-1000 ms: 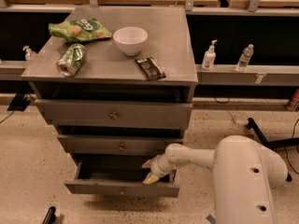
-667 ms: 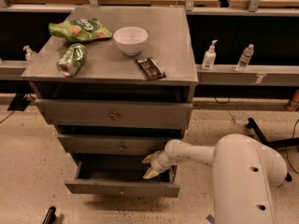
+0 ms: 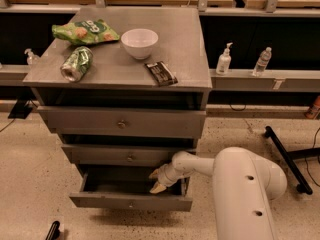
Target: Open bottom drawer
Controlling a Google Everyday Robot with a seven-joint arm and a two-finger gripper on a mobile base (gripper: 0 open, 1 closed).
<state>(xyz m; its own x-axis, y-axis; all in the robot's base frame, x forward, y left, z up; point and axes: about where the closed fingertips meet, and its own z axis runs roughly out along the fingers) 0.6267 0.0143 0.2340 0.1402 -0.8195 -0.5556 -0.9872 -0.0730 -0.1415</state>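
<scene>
The bottom drawer of the grey cabinet stands pulled out, its dark grey box interior showing behind a plain front with a small round knob. The middle drawer and the wider top drawer are above it. My gripper sits inside the bottom drawer at its right side, just behind the front panel, with its two pale fingers spread apart and holding nothing. My white arm reaches in from the right.
On the cabinet top lie a green chip bag, a green can, a white bowl and a dark bar. Bottles stand on the shelf at the right. A black stand leg lies on the floor.
The gripper has shifted slightly left inside the drawer. The bottom drawer stays pulled out about as far as before.
</scene>
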